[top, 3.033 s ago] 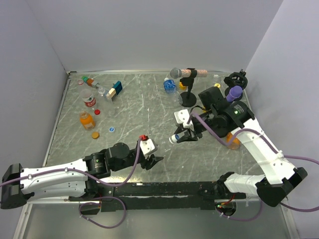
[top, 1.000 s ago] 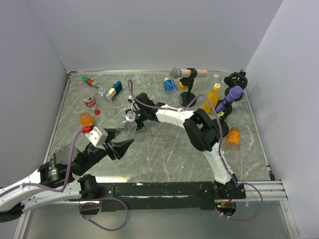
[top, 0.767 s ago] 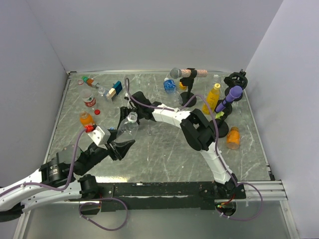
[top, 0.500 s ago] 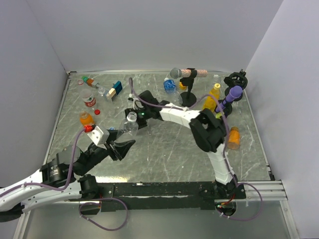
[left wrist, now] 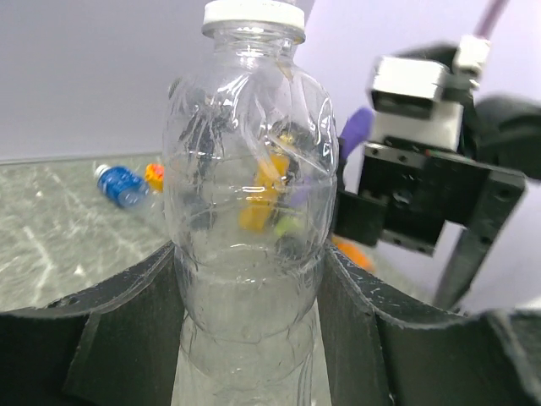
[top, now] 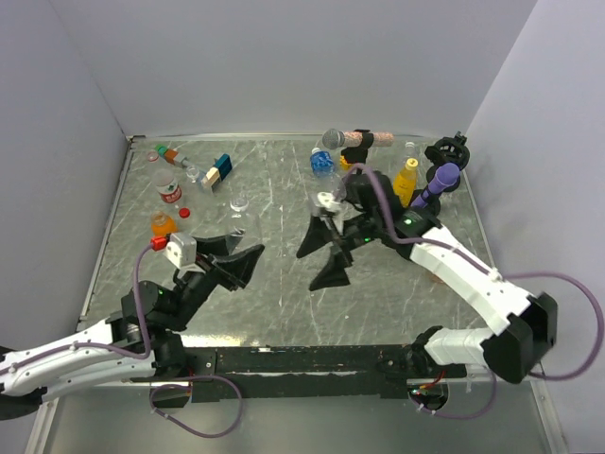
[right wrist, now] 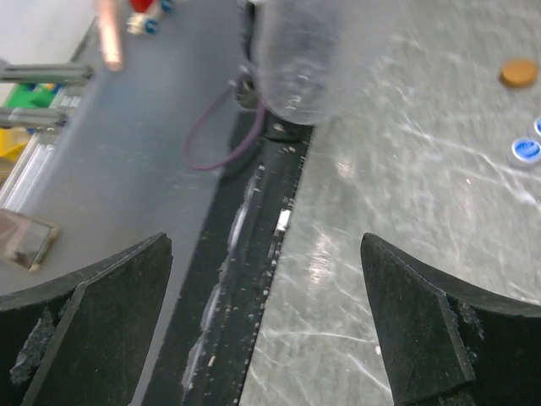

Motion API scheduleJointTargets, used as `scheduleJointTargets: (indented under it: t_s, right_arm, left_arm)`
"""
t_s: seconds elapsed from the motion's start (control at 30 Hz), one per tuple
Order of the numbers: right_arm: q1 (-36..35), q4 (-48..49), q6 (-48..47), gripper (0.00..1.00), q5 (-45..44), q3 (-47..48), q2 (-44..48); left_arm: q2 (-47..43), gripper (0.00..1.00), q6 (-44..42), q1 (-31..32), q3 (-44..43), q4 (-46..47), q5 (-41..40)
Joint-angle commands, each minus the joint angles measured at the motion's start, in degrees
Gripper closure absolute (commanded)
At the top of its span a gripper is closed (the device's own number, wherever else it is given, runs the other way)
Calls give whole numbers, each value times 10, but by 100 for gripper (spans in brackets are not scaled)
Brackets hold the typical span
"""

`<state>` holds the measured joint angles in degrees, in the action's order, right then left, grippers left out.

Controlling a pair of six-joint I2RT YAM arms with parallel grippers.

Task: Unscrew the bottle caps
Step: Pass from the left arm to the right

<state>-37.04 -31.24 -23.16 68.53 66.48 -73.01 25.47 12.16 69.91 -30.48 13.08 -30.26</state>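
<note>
The left gripper (left wrist: pixel 249 283) is clamped on the lower body of a clear, crinkled plastic bottle (left wrist: pixel 249 152). The bottle fills the centre of the left wrist view, upright in the frame, with its white ribbed screw cap (left wrist: pixel 254 12) on at the top edge. The right gripper (top: pixel 321 257), mid-frame in the overhead view, is spread wide with nothing between its fingers, off to the right of the bottle.

The bottle looks empty, thin-walled and light, so I judge it will buckle or twist under a hard squeeze. The stiff ribbed cap is the place to take hold.

Only the left wrist view shows the cap clearly. Overhead, the bottle nearly vanishes against the grey marbled tabletop (top: pixel 284 303). The right wrist view shows it as a blur at the top, with a loose orange cap (right wrist: pixel 517 74) and a blue cap (right wrist: pixel 526 150) at upper right.
</note>
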Motion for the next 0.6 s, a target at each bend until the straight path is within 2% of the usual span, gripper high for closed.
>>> scheduleJointTargets:
  t_s: [0.0,0.13,0.17,0.27,0.4,0.57]
  right_arm:
    - [26,62,10,1,157,-26,37]
    - [35,255,230,1,148,-57,36]
    - [39,308,299,1,130,-73,39]
    - [61,413,417,1,87,-115,52]
    - [77,421,428,1,35,-144,74]
    - [77,500,502,1,34,-181,82]
  left_arm:
    - [42,99,34,-3,21,205,-28]
    - [113,99,48,-3,31,339,-9]
    - [134,99,48,-3,25,352,-1]
    - [188,99,47,-4,-1,365,15]
    - [240,99,51,-3,-14,398,25]
    - [291,99,59,-3,-26,440,26]
